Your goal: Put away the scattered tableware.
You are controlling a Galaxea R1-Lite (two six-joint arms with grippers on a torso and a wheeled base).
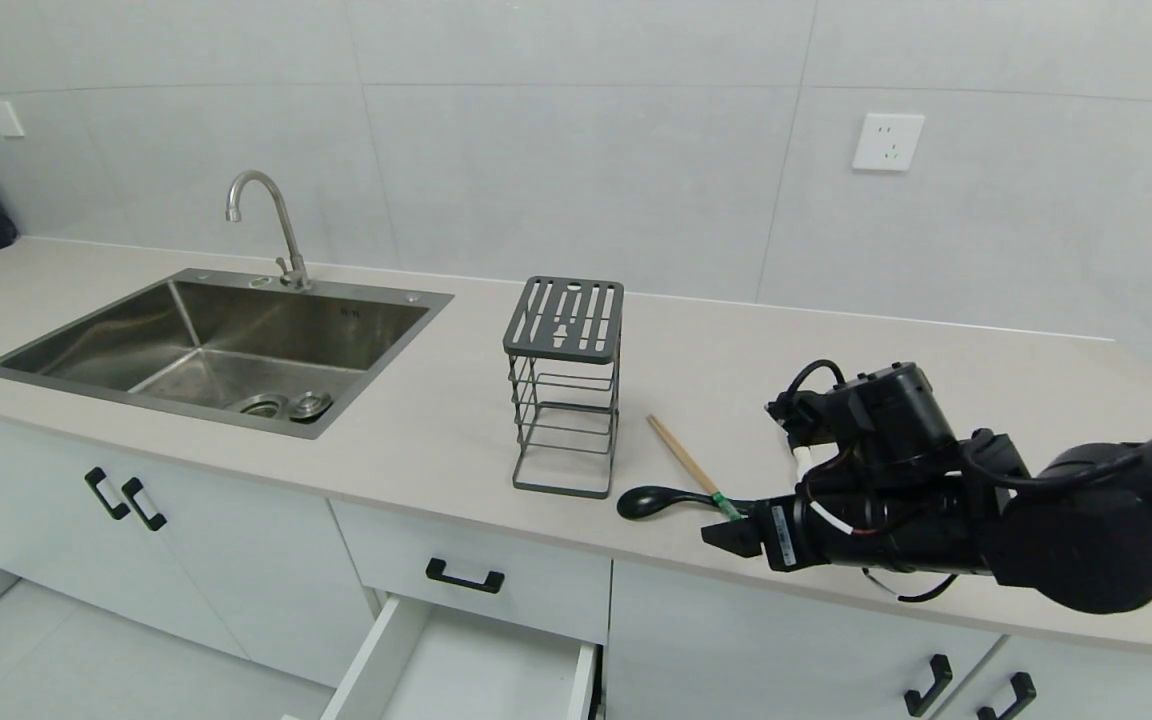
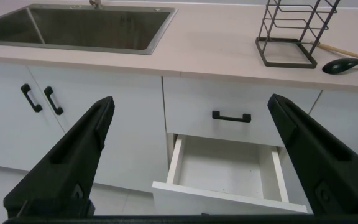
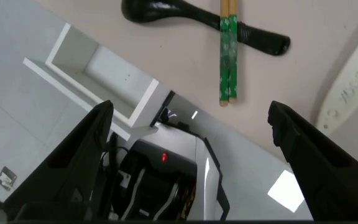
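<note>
Chopsticks [image 3: 228, 56] lie before right tool [image 3: 190, 111]; fingers [image 3: 86, 149] spread.

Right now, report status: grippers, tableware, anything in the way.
Left gripper open, empty. Right gripper open, empty, close to black spoon; wooden chopsticks lie across its handle. Dark wire rack beside them; white drawer open below.

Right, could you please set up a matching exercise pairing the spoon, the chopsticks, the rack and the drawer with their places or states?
1 black plastic spoon
2 wooden chopsticks with green ends
3 grey wire rack
4 white drawer

A pulled open under the counter
B upright on the counter
C crossing another utensil's handle
D bowl end beside the rack's base

Pairs: 1-D, 2-C, 3-B, 4-A.
</note>
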